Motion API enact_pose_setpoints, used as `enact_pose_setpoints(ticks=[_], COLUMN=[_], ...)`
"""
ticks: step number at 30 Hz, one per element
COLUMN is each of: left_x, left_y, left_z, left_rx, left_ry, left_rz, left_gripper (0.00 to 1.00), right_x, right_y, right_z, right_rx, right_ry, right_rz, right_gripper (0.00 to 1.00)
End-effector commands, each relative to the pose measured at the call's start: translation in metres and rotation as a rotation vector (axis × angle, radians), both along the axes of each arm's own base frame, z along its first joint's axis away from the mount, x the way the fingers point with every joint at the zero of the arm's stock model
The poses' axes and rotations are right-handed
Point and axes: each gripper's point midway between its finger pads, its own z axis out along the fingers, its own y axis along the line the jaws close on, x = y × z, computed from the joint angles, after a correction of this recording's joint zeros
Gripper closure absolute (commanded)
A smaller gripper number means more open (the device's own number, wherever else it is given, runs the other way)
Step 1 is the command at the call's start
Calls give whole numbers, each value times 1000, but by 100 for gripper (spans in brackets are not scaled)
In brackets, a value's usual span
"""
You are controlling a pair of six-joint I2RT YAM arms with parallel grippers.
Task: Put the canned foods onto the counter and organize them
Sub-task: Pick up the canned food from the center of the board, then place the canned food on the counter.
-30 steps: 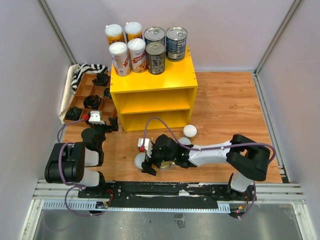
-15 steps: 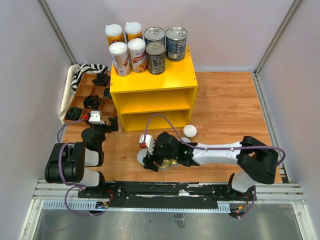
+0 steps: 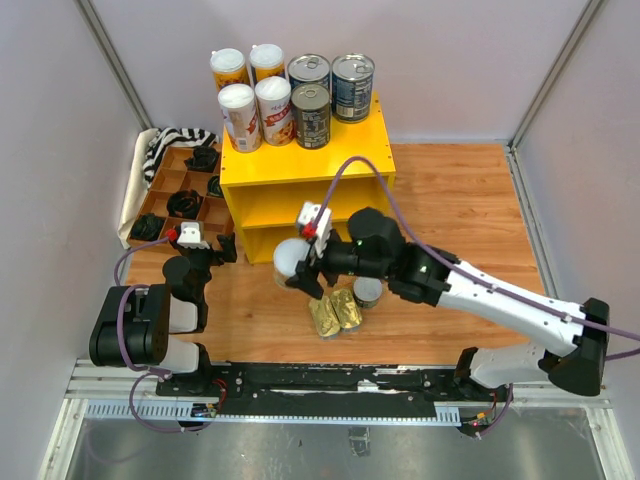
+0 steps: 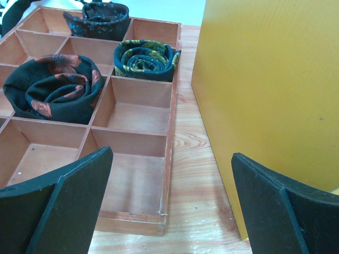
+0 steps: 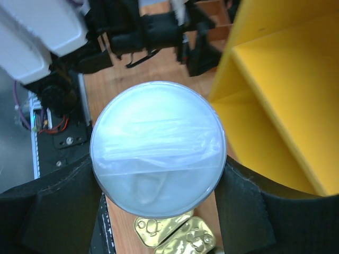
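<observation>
Between the counter point(image 3: 305, 180) and the near rail, the wood floor point(image 3: 450, 200) lies open on the right. The left is crowded by the brown tray point(image 3: 160, 190), set just beside the counter's left wall. The right gripper point(image 3: 298, 262) is clamped on a short white-lidded can point(image 3: 291, 256), a finger point(image 5: 53, 206) on each side, holding it off the floor before the left end of the lower shelf. The left gripper point(image 4: 170, 159) sits low by the tray's near corner, jaws wide apart on nothing. Four tall white-lidded cylinders point(image 3: 238, 115) and three silver-topped cans point(image 3: 311, 112) stand on the counter top, grouped at its back left. Two flat gold tins point(image 3: 335, 312) lie touching on the floor. One grey-topped can point(image 3: 367, 292) shows beside the right arm, partly hidden. Three rolled dark cloths point(image 4: 53, 87) show in the left wrist view, where the tray's left compartments are cut off.
</observation>
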Motion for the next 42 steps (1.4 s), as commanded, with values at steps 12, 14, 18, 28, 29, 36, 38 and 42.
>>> enact_pose_setpoints(ticks=[12,14,18,28,29,36,38,42], left_x=[3,3,3,3,4,4,3,3], left_y=[-2,-2,-2,-2,-2,-2,-2,-2], left_z=[6,6,6,6,7,7,6,6], left_rx=[14,14,14,14,14,14,14,14], left_ry=[-23,-23,-23,-23,-25,-24,-23,-22], left_rz=[-10,-10,-11,-10,-10,-10,-10,-9], left_gripper=[0,0,0,0,0,0,0,0], right_x=[119,128,140,191,196,228,233,234], right_y=[-66,-76,-97,-127,-127,-130,-132,-135], right_z=[190,199,208,199,196,180,177,173], right_rx=[246,254,243,180,172,138,134,124], right_ry=[-112,-108,-107,-59,-53,-25,-20,-18], right_rz=[-409,-440,-497,-622,-628,-655,-658,-650], right_gripper=[99,99,99,99,99,95,87,18])
